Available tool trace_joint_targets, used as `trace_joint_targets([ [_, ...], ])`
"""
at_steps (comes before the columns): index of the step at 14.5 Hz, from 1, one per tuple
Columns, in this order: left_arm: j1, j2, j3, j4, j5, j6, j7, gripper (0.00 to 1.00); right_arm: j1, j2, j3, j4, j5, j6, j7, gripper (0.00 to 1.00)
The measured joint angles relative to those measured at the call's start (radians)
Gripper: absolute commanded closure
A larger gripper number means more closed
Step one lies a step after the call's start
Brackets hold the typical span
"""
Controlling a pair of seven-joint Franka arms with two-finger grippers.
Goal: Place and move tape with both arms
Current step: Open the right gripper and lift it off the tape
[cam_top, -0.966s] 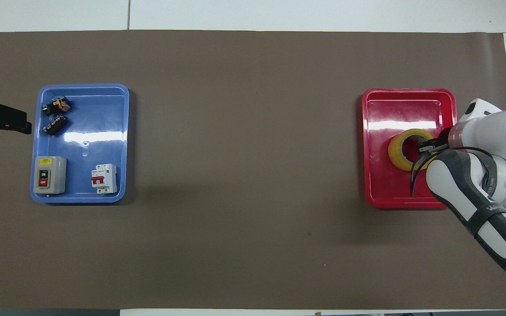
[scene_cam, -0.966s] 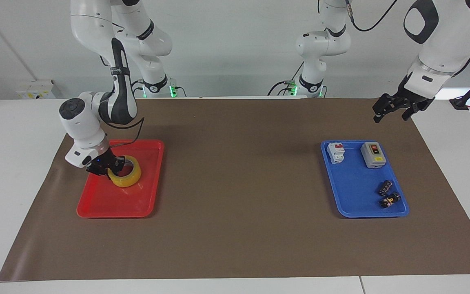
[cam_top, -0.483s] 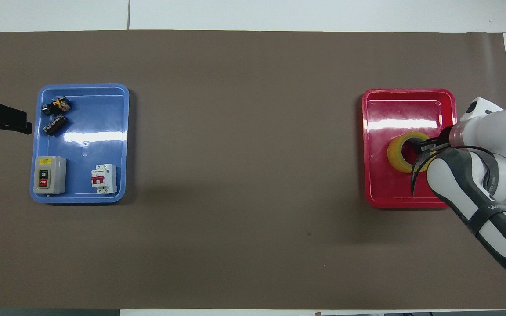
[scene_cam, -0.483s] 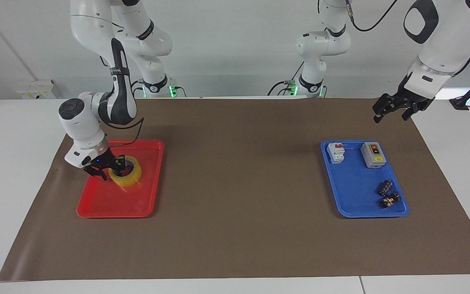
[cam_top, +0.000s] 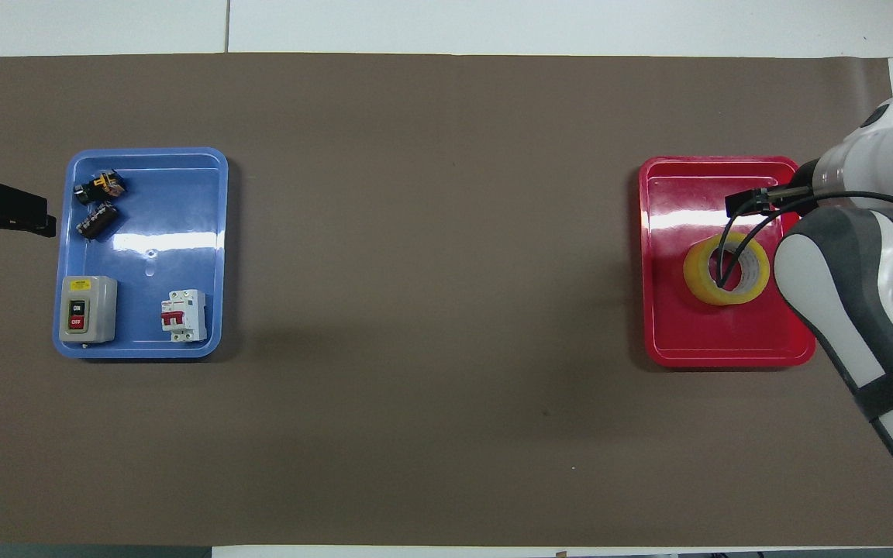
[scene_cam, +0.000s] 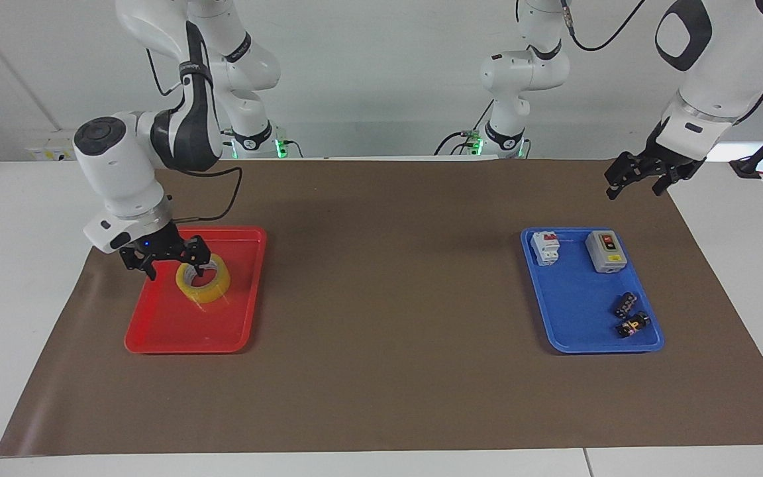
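Observation:
The yellow tape lies flat in the red tray, in the half nearer to the robots; it also shows in the overhead view, in the red tray. My right gripper is open and empty, raised well above the tape and not touching it; in the overhead view the right gripper shows over the tray. My left gripper waits open in the air over the mat's edge at the left arm's end, also seen in the overhead view.
A blue tray at the left arm's end holds a grey switch box, a white breaker and small black parts. A brown mat covers the table between the trays.
My right gripper has let go of the tape, opened and risen. The tape has settled flat in the red tray. The left arm has not moved.

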Motion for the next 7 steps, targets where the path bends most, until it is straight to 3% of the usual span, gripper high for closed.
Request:
trace_joint_targets([
  [3, 0.0, 0.0, 0.0, 0.0, 0.0, 0.0, 0.0, 0.0, 0.055, -0.026, 0.002, 0.078, -0.011, -0.109, 0.12, 0.0],
  [7, 0.0, 0.0, 0.0, 0.0, 0.0, 0.0, 0.0, 0.0, 0.049, -0.155, -0.003, 0.107, -0.011, -0.271, 0.141, 0.0],
])
